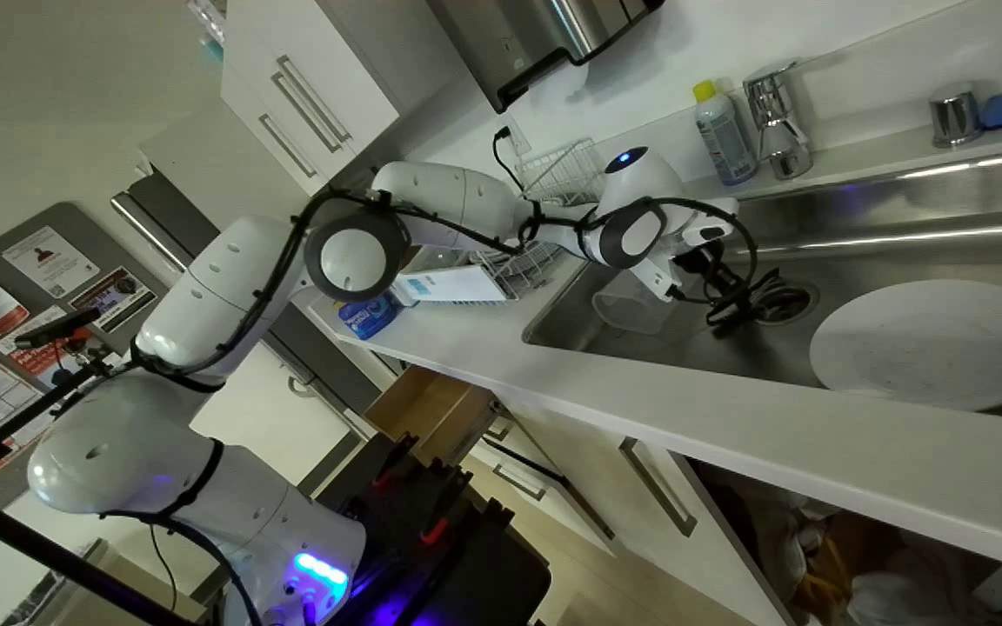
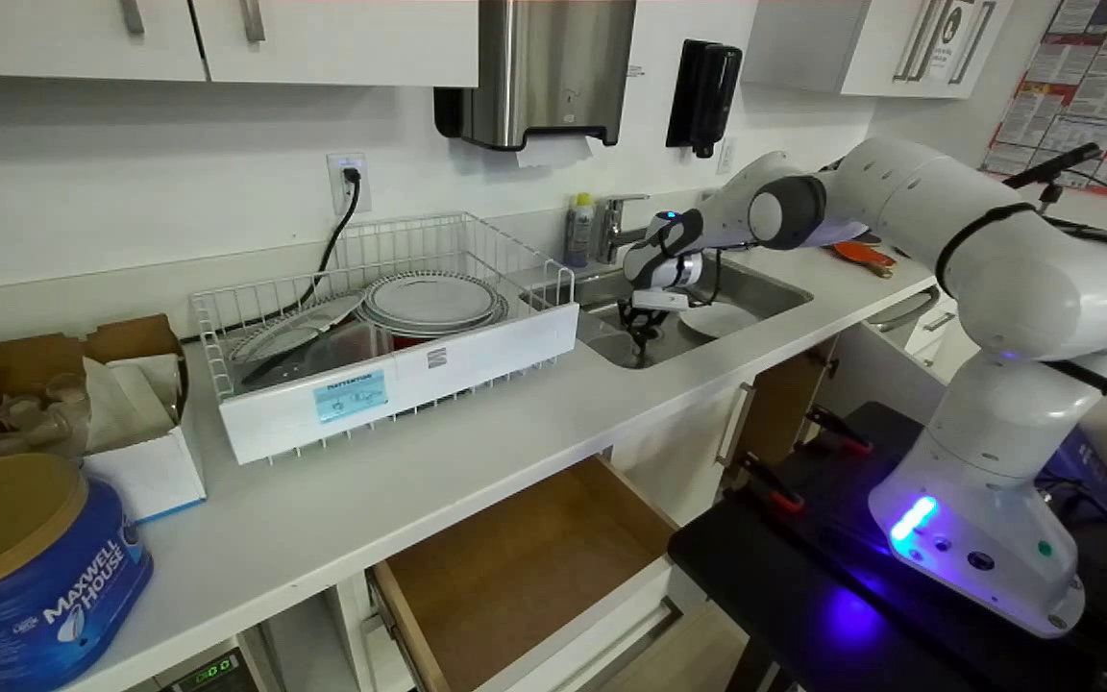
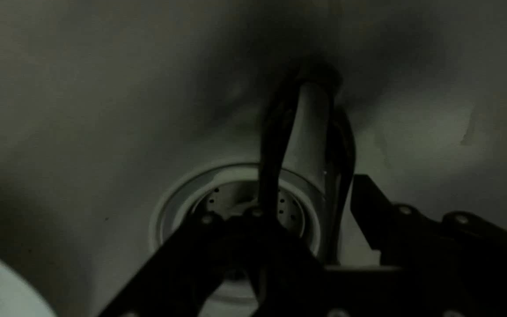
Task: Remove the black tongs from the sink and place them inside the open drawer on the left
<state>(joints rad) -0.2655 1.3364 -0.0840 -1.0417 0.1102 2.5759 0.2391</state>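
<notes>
**While the end effector (image 2: 645, 341) was inside the sink (image 1: 875, 209), the black tongs (image 3: 273, 141) were at the drain (image 3: 231, 193)**

Where the wrist view covered the sink floor, the tongs overlapped the drain, their joined end pointing toward 1 o'clock. The fingers (image 3: 370, 211) stood apart at the lower portion of the tongs; whether they clamped the tongs could not be determined. Contact between the tongs and the sink floor was also not determinable. In an exterior view, the white plate (image 1: 936, 343) rested in the sink at 3 o'clock from the end effector, and the tap (image 1: 775, 122) stood between 12 and 1 o'clock. In an exterior view, the drawer (image 2: 525, 567) stood open below the counter (image 2: 371, 500) at 7 o'clock from the end effector, and the dish rack (image 2: 400, 384) occupied the counter at 9 o'clock.
</notes>
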